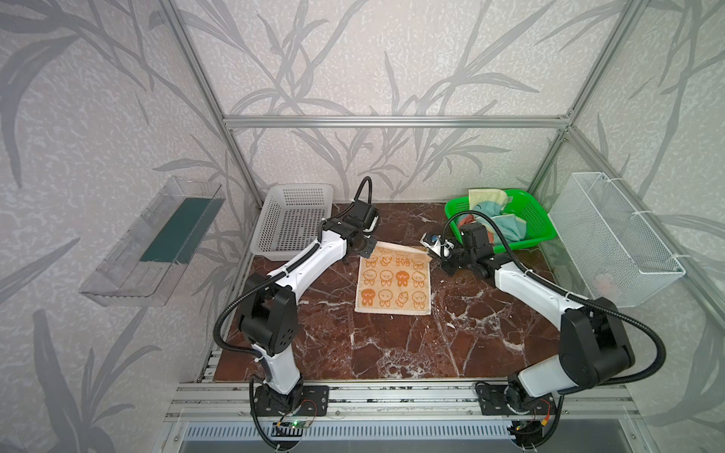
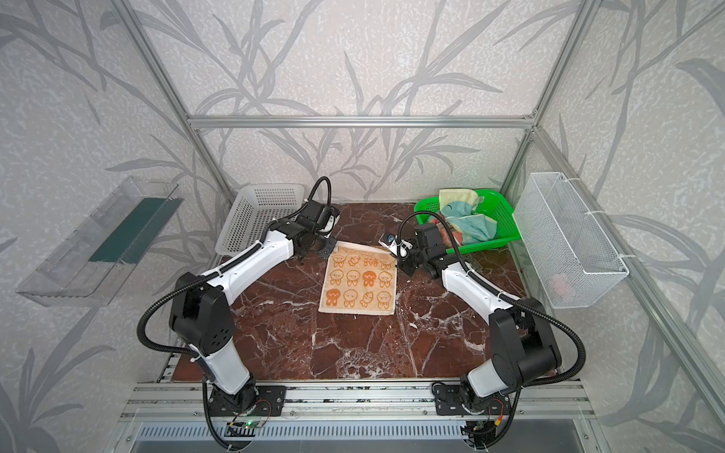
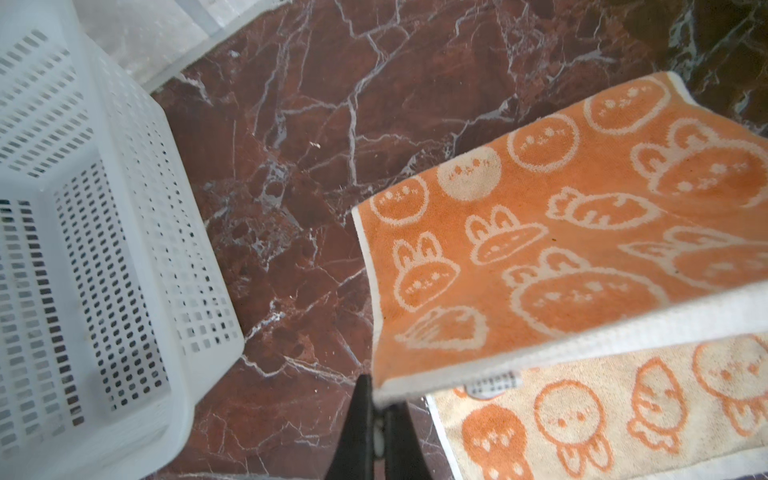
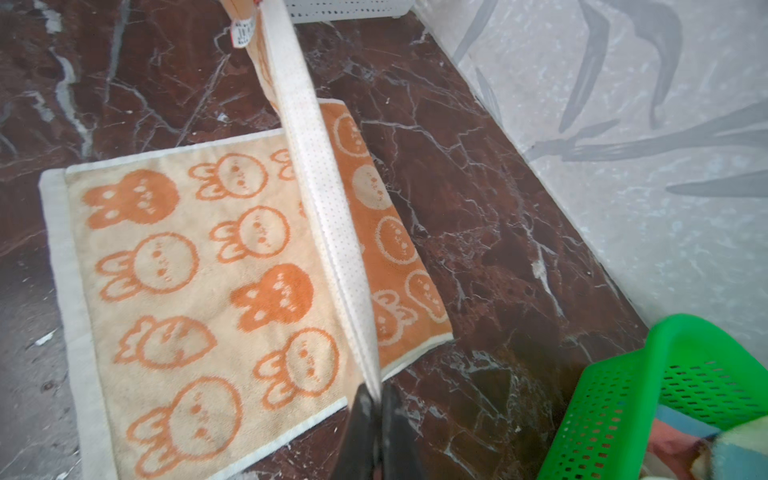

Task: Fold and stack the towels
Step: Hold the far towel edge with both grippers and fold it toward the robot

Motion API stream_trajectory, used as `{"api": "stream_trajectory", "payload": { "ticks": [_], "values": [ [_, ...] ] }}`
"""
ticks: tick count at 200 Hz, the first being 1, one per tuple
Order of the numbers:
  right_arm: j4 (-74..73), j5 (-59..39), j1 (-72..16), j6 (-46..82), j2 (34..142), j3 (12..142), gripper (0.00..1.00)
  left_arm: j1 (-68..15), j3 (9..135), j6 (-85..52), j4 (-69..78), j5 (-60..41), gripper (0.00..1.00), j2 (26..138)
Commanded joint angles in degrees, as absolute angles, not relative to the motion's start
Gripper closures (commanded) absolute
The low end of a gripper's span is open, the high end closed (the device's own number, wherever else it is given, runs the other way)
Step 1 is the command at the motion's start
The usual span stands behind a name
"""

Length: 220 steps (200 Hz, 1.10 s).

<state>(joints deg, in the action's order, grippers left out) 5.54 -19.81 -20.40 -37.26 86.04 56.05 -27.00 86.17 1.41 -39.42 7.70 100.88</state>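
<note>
The small square terry towel (image 1: pixel 393 288), cream with orange bunnies, lies on the red marble worktop (image 1: pixel 392 345), its far edge lifted, corners pinched tight by the left gripper (image 3: pixel 376 401) and right gripper (image 4: pixel 376 392).

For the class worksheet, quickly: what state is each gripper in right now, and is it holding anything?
Left gripper: closed on one far corner of the orange bunny towel.
Right gripper: closed on the other far corner of that towel.
</note>
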Motion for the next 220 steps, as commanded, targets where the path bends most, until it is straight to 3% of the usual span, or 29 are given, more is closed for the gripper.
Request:
{"api": "stream_trajectory", "payload": {
  "ticks": [1, 117, 220],
  "values": [
    [11.91, -20.36, -18.43, -40.16, 83.58, 54.43, 1.0, -26.03, 84.37, -2.44, -44.44, 13.64, 1.0, 97.67],
    [23.91, -22.94, -22.74, -41.86, 79.67, 51.23, 1.0, -30.78, 75.64, -8.01, -47.25, 14.1, 1.0, 92.07],
    [32.75, -14.24, -28.95, -41.18, 83.78, 51.48, 1.0, -32.49, 68.52, -11.15, -44.34, 8.0, 1.0, 92.47]
  ]
}}
